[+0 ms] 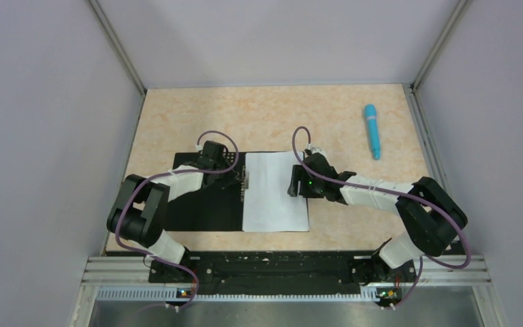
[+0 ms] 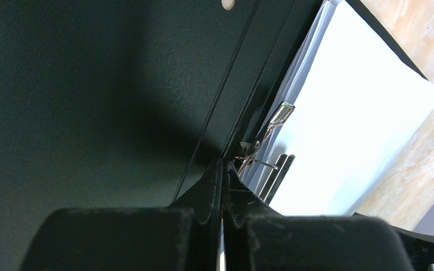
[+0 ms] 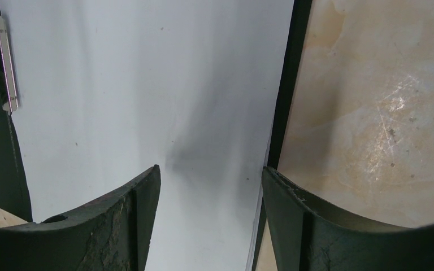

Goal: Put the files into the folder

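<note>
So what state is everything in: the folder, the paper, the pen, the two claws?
folder: open, flat, black inside up.
files: flat on the folder's right half, uncovered.
blue pen: lying on the table, apart from the folder.
left gripper: shut, tips at the folder's centre fold.
right gripper: open, over the files' right edge.

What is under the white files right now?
The files lie on the right half of the open folder. Only a thin black strip of that half shows past their right edge; the rest is covered, so anything beneath cannot be seen.
</note>
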Action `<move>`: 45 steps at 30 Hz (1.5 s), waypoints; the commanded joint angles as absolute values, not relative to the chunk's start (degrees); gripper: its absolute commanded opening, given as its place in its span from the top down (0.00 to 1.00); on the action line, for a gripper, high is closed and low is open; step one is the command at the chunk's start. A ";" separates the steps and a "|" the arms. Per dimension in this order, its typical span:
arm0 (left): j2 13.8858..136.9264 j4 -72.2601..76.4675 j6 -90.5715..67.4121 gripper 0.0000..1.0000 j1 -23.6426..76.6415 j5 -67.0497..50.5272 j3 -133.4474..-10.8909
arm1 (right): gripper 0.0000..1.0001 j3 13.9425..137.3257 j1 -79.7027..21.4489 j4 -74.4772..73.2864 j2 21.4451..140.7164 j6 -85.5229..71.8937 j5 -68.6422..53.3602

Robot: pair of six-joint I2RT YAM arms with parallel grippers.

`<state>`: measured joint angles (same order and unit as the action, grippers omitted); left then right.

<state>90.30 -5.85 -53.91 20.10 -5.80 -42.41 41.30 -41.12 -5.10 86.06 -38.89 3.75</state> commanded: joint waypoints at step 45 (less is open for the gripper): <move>92.72 -9.88 -54.13 1.00 21.20 -6.11 -40.28 | 0.33 40.05 -42.32 -3.46 85.75 -41.58 2.67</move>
<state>90.39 -5.65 -54.15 20.10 -6.09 -42.41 40.84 -41.30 -4.40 85.86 -40.34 4.19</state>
